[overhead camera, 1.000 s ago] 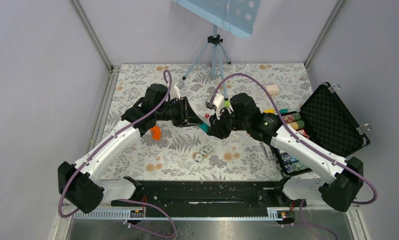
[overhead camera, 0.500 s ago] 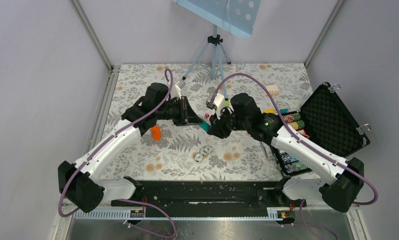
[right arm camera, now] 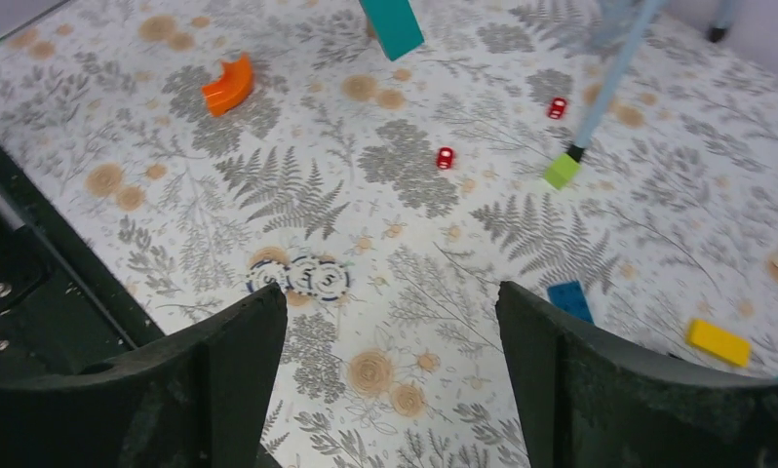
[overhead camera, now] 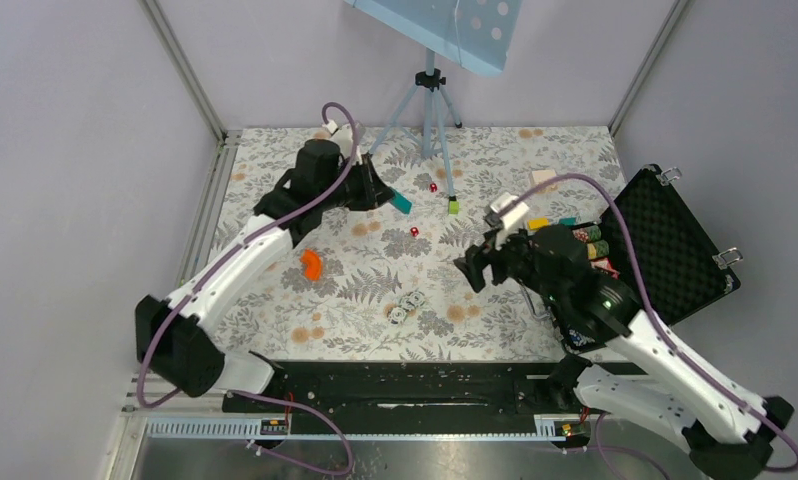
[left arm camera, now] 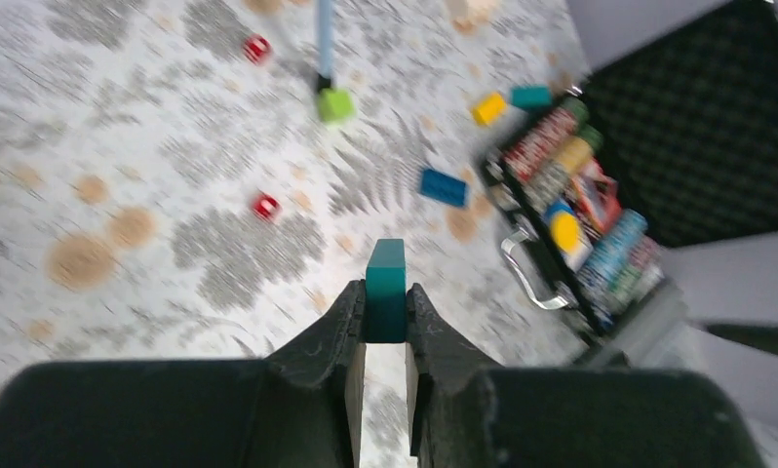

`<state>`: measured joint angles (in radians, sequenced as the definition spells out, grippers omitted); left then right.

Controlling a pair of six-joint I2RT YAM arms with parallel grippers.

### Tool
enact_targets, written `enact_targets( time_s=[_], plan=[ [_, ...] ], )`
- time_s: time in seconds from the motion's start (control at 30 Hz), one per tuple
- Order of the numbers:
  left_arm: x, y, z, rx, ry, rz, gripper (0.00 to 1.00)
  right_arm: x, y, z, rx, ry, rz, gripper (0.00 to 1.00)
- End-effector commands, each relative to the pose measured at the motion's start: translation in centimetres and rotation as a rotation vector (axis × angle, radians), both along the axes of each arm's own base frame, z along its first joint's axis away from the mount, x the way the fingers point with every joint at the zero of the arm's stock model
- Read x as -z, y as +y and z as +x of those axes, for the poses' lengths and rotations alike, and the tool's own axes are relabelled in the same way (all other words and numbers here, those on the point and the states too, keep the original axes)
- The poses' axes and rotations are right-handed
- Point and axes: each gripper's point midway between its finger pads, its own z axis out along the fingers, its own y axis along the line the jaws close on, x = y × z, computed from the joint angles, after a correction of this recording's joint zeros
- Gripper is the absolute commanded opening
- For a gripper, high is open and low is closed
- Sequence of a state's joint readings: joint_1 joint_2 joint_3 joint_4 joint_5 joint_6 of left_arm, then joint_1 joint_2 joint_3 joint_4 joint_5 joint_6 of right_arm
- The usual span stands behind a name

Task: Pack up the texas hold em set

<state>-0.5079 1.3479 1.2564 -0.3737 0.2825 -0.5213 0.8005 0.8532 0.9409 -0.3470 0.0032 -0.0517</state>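
Open tabletop [overhead camera: 355,290] is left between the orange curved piece [overhead camera: 312,264] and the dealer discs [overhead camera: 406,305], and from those discs up to a red die [overhead camera: 414,231]. The far middle is barred by the tripod [overhead camera: 430,110] legs, with a green block [overhead camera: 454,207] just beside one foot. Access to the briefcase [overhead camera: 665,240] is partly blocked by the right arm [overhead camera: 585,290], which lies over its near end.

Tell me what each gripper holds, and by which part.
The left gripper pinches one end of a teal rectangular toy brick. The right gripper is open, holding nothing.
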Motion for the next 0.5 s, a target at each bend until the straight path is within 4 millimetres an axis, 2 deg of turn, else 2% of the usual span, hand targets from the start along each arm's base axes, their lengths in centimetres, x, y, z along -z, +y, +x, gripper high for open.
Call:
enact_targets(
  time_s=[0.0, 0.13, 0.2, 0.33, 0.47],
  plan=[
    [0.0, 0.6, 7.8, -0.153, -0.237, 0.102, 0.00, -0.8, -4.4, 0.1, 0.200, -0.071, 0.042, 0.87],
    [2.9, -0.3, 12.5, -0.182, -0.305, 0.193, 0.00, -0.1, -6.9, -0.9, 0.277, -0.067, 0.075, 0.93],
    [3.2, -0.7, 14.8, -0.195, -0.346, 0.231, 0.00, 0.5, -7.6, -1.2, 0.316, -0.053, 0.102, 0.95],
    [5.3, -2.1, 18.6, -0.204, -0.324, 0.231, 0.00, 1.5, -7.7, -1.6, 0.335, -0.010, 0.141, 0.95],
    [6.5, -2.6, 22.3, -0.279, -0.242, 0.109, 0.00, 2.0, -7.6, -1.7, 0.341, 0.020, 0.137, 0.95]
  ],
)
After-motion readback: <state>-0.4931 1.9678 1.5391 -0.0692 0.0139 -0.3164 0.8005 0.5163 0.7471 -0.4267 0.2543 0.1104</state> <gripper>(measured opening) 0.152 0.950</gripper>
